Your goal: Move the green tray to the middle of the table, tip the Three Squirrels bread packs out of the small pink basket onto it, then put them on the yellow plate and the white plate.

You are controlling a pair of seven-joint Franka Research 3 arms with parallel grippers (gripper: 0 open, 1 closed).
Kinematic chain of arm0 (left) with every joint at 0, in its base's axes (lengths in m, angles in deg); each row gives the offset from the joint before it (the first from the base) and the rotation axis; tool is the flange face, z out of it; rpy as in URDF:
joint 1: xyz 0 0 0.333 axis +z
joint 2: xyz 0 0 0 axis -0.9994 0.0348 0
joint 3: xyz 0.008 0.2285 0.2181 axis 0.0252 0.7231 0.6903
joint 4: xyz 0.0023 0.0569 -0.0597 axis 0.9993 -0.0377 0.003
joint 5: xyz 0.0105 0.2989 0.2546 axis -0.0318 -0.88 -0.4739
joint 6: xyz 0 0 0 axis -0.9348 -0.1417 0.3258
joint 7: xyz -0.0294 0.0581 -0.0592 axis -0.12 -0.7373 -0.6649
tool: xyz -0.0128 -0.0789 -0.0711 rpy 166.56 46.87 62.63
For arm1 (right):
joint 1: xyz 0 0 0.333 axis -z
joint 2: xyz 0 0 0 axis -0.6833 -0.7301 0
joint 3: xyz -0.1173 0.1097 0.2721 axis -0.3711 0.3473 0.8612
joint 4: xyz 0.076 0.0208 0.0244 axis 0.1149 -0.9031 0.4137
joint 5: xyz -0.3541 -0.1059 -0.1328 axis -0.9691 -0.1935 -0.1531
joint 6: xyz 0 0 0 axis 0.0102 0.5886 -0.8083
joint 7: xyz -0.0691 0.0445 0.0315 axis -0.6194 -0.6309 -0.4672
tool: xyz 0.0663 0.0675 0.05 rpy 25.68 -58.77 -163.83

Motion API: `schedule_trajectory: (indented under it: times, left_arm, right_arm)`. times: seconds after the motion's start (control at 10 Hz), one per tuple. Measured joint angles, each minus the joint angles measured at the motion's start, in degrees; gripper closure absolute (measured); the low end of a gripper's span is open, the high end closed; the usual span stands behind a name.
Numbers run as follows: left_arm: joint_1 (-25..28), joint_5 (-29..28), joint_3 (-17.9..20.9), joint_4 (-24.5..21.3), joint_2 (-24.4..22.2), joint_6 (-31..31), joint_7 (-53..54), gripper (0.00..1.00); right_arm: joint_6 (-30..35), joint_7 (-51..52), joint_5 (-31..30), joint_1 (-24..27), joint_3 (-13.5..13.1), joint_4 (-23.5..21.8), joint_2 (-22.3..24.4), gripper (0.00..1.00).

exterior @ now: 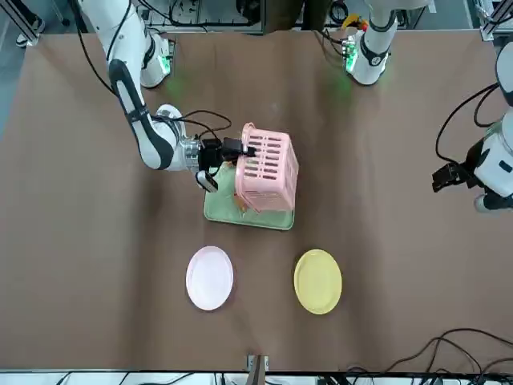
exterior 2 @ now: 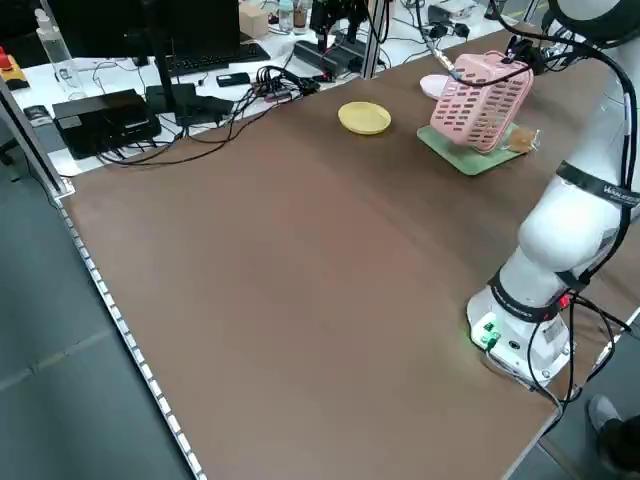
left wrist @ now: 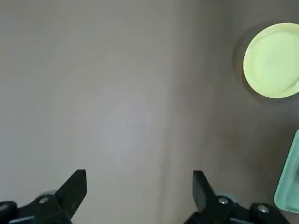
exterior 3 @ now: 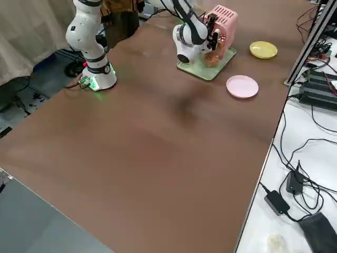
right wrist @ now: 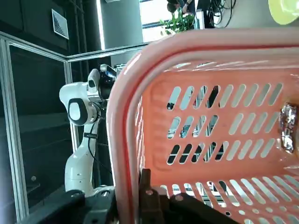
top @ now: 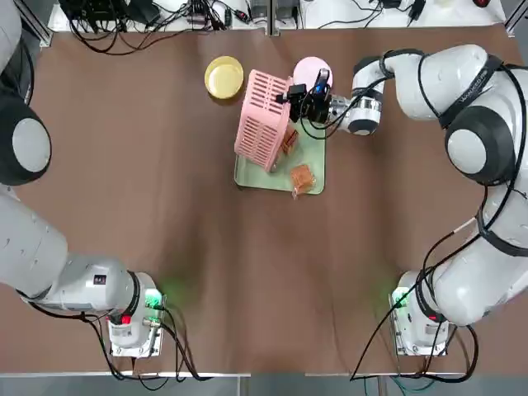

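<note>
Green tray (top: 312, 155): pale mint, flat rectangle w/ rounded corners, mid-table, partly hidden under the basket. Small pink basket (top: 264, 120): slatted sides, thick rim, tipped on its side over the tray. Right gripper (top: 295, 92) clamped on its rim. Yellow plate (top: 223, 77) and white plate (top: 310, 70) just beyond the tray. Bread packs (top: 302, 177): clear wrap, golden-brown, on the tray. Left gripper (left wrist: 139, 189) fingers apart, above bare table.

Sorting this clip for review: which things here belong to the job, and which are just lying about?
Job: green tray; small pink basket, tipped on the tray, held by the right gripper; bread packs; yellow plate; white plate.

Lying about: cables beyond the table; left gripper, idle, fingers apart.
</note>
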State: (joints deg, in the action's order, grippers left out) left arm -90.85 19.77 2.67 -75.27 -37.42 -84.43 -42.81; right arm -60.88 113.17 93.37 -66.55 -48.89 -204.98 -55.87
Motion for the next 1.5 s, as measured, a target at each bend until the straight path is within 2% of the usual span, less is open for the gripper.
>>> schedule_trajectory:
  times: [0.3,0.7,1.0,1.5]
  left_arm:
    - [0.0,0.0,0.0,0.0,0.1,0.0,-0.1,0.0]
    - [0.0,0.0,0.0,0.1,0.1,0.0,-0.1,0.0]
    - [0.0,0.0,0.0,0.1,0.1,0.0,-0.1,0.0]
    - [0.4,0.0,0.0,0.2,0.0,0.0,-0.1,0.0]
  right_arm:
    - [0.1,1.0,-2.1,4.1,2.0,-2.2,1.8,0.93]
    - [0.1,1.7,-5.5,6.8,2.3,-7.5,6.3,0.93]
    - [3.9,2.5,-5.6,6.6,3.2,-7.8,6.5,0.93]
    - [10.6,7.5,-5.4,6.4,3.4,-6.7,5.4,0.93]
